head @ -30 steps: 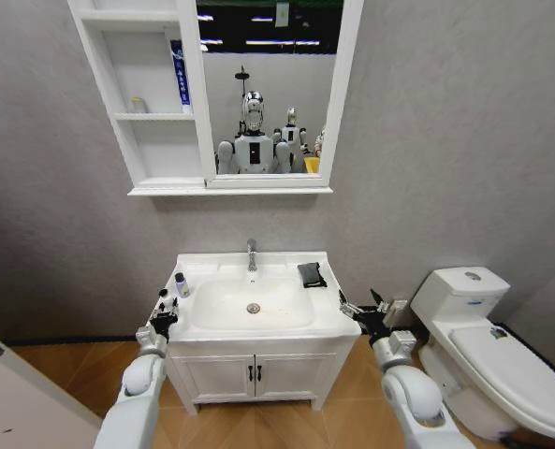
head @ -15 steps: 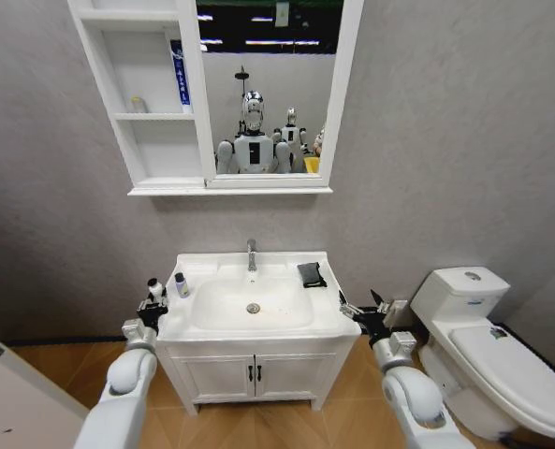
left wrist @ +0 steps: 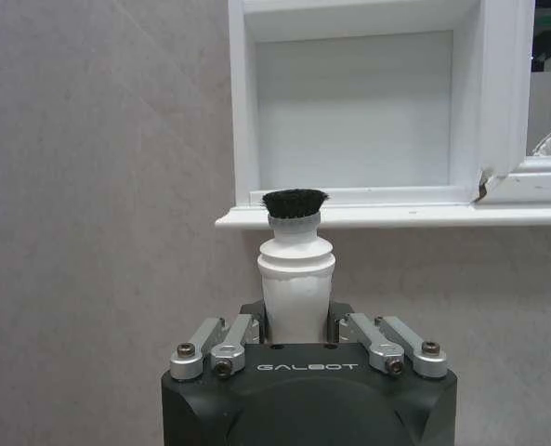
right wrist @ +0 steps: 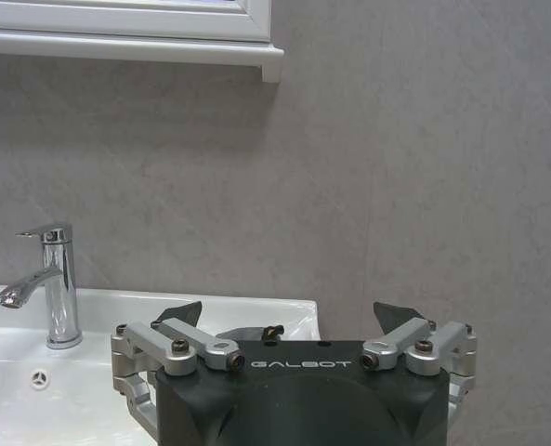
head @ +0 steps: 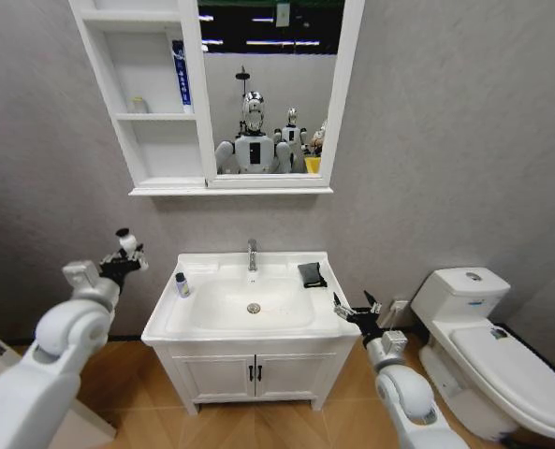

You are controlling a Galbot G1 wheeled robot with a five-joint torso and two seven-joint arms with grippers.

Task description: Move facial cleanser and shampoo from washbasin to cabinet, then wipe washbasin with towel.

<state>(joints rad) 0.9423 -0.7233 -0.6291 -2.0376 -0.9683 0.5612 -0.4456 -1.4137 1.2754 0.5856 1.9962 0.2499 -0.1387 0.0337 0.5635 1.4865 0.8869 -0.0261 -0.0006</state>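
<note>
**Left arm lifts a bottle off the washbasin toward the cabinet**

A white bottle with a black brush head sits clenched in the left gripper [head: 125, 251], held upright. A second ago this gripper was down at the washbasin's left edge; it has since swung up and out to the left of the washbasin [head: 249, 329] and now hangs against the grey wall, below and left of the cabinet [head: 151, 103]. In the left wrist view the black brush head reaches about level with the cabinet's bottom ledge, with the lowest open shelf [left wrist: 354, 116] straight ahead beyond it. I judge this to be the carry of 1 of the 2 toiletries, with the placing not yet done; whether it is the cleanser or the shampoo cannot be read.

On the washbasin, a second small bottle with a dark cap [head: 181, 284] stands on the left rim where it stood before, so it is left to move. The dark grey towel [head: 311, 274] lies folded on the right rim behind the bowl, untouched. The chrome tap [head: 252, 254] stands at the back centre.

Of the cabinet's 3 shelves, the lowest is bare, the middle one holds a small pale item [head: 138, 105] and a tall blue and white tube [head: 180, 77] at its mirror side.

The right gripper [head: 356, 313] waits just off the washbasin's front right corner, fingers spread and holding nothing.
</note>
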